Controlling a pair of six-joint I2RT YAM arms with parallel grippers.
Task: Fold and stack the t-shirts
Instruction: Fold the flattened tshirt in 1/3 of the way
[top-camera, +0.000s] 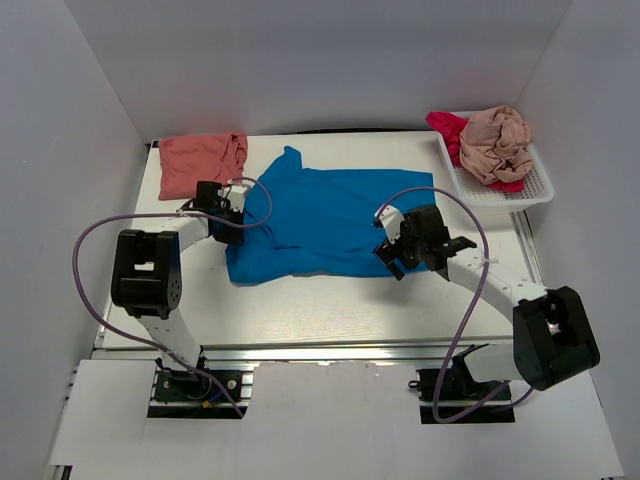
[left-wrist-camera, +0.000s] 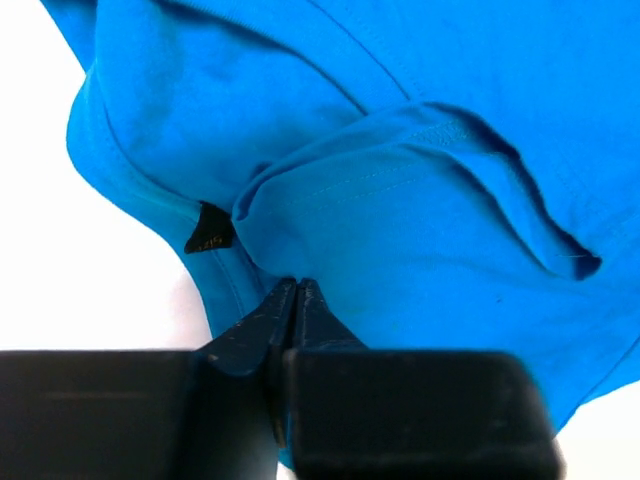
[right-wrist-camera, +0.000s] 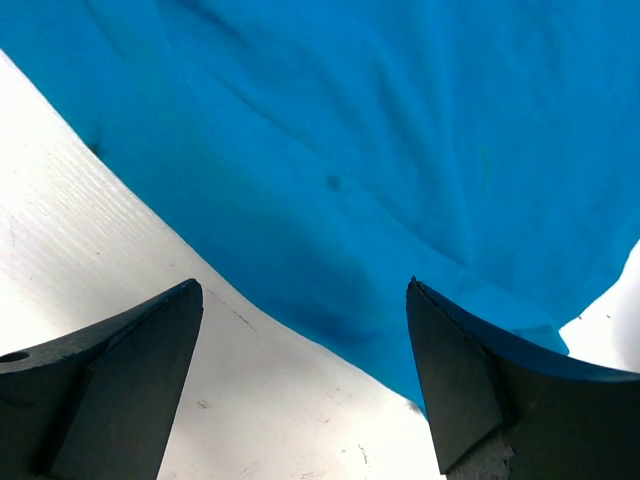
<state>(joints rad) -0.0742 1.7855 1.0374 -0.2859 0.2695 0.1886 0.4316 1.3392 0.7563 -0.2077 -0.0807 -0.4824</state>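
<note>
- White walls box in a white table (top-camera: 300, 310), with the arm bases at its near edge.
- Blue shirt (top-camera: 330, 220) lies spread mid-table, roughly flat, with a sleeve pointing far.
- Salmon shirt (top-camera: 195, 162) sits folded at the far left corner, just beyond the blue one.
- Basket (top-camera: 540, 190) at the far right holds a crumpled beige-pink shirt (top-camera: 497, 145) on top of a magenta shirt (top-camera: 445, 128).
- Left gripper (top-camera: 228, 222) is at the blue shirt's left edge. Its fingers (left-wrist-camera: 265, 320) are pressed together, and the tips look to be pinching a raised fold of blue cloth.
- Right gripper (top-camera: 392, 258) hovers over the shirt's near right part. Its fingers (right-wrist-camera: 150, 340) are spread wide and hold nothing, one over bare table and one over cloth, with the hem running between them.
- Step in hand, as I judge it: getting a grip on both sides before the first fold.
- To do it well, the right arm should drop so the hem sits deep between its fingers, then close on it.
- Both arms should then lift together and level. That keeps the cloth taut and the fold line straight, and it avoids dragging the shirt towards the salmon one.
- The left pinch looks shallow at the tips, so it could slip if pulled hard.
</note>
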